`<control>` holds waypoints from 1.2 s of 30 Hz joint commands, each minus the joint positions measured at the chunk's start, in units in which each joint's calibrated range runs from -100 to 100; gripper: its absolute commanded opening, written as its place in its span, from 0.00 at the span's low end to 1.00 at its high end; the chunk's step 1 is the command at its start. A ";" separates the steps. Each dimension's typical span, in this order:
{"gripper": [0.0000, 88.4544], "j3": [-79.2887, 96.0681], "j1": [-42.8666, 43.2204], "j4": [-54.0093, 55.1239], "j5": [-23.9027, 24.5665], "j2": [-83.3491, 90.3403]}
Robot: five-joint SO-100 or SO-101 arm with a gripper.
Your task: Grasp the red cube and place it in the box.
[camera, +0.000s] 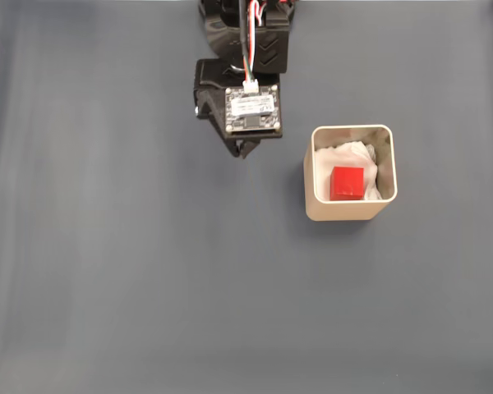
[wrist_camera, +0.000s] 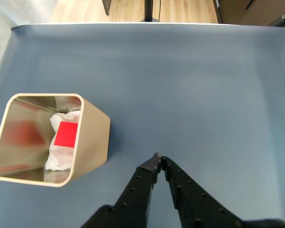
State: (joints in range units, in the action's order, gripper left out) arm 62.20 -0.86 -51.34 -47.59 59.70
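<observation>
The red cube (camera: 347, 182) lies inside the beige box (camera: 320, 207) on white padding. In the wrist view the cube (wrist_camera: 66, 134) shows through the box's open top, with the box (wrist_camera: 92, 137) at the left. My black gripper (wrist_camera: 158, 158) hangs over bare mat to the right of the box, fingertips touching, nothing between them. In the fixed view the gripper (camera: 243, 152) sits at the top centre, left of the box and apart from it.
A grey-blue mat (camera: 148, 271) covers the table. In the wrist view the mat's far edge (wrist_camera: 133, 24) meets a wooden floor with dark stand legs beyond it.
</observation>
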 commanded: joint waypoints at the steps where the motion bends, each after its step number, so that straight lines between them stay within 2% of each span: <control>1: 0.00 4.34 0.62 1.48 -0.78 5.95; 13: 0.00 22.75 0.76 0.99 -2.64 21.52; 24: 0.00 33.24 0.97 -1.31 -2.25 31.22; 30: 0.00 37.43 0.76 -3.52 -1.95 35.28; 36: 0.00 37.61 0.97 -10.42 -0.73 39.01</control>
State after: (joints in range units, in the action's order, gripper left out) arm 99.18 -0.26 -58.49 -48.96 96.79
